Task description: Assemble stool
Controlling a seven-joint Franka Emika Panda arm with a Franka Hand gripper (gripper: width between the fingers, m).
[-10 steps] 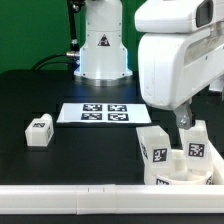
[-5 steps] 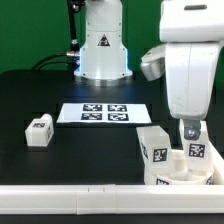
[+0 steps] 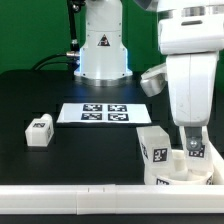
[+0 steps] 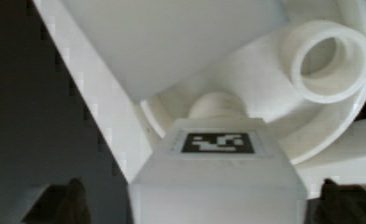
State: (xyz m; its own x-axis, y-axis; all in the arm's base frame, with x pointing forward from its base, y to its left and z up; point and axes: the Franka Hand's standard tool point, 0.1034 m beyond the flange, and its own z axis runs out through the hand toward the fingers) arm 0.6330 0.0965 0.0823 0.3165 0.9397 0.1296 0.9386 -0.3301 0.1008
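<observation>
The stool's white seat lies at the exterior view's right front, against the rail. Two tagged white legs stand in it: one toward the left, one toward the right. My gripper hangs right over the right leg, its fingers on either side of the leg's top. In the wrist view the tagged leg fills the space between my dark fingertips, with a gap on each side, so the gripper is open. The seat's underside and a round socket show behind it. A third leg lies loose at the left.
The marker board lies mid-table in front of the robot base. A long white rail runs along the front edge, close under the seat.
The arm has turned, and the gripper has come down from above the right leg to straddle its top. The legs and seat have not moved.
</observation>
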